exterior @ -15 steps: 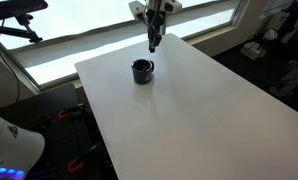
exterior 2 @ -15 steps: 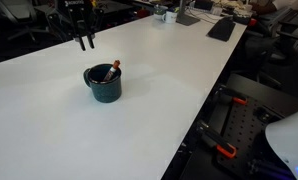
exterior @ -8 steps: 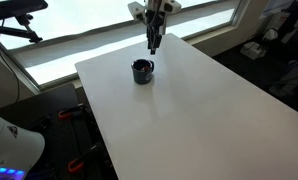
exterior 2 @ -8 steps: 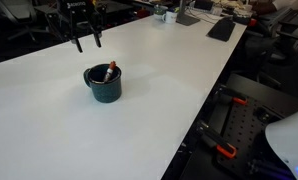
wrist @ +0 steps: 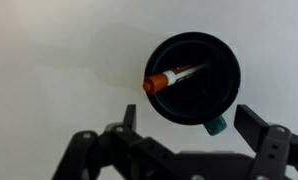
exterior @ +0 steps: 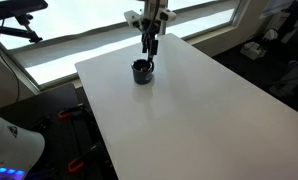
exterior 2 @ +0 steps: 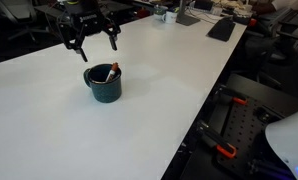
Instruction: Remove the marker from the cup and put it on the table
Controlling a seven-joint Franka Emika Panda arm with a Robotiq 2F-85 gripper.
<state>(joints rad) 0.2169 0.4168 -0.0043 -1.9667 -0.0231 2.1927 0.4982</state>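
Two fingers (wrist: 130,118) of my tool (wrist: 192,122) frame the bottom of the wrist view, one at lower left and one at lower right. They are spread wide with nothing between them. Past them lies the round mouth of the cup (wrist: 217,85), right of centre in the frame. The marker (wrist: 172,77) leans inside it, with its orange-red end resting on the rim at the left of the mouth and its body running right into the dark interior.

In an exterior view my tool (exterior 2: 97,50) hovers above the cup (exterior 2: 104,88) at upper left, apart from it. The tip of the marker (exterior 2: 111,72) pokes just over the rim.

I judge the marker light and stiff, with a smooth round barrel that could slip or twist in a loose pinch. The exposed upper end is the only reachable part, so I would close across the barrel there, clear of the rim. The cup looks light too, so dragging the marker against its wall could tip or slide it. A lift along the marker's own lean seems safest.

The white tabletop (exterior 2: 49,130) spreads bare around the cup, and a round pen may roll once it is laid down. Farther off, a bright window (exterior: 69,50) runs along the upper left of the frame.
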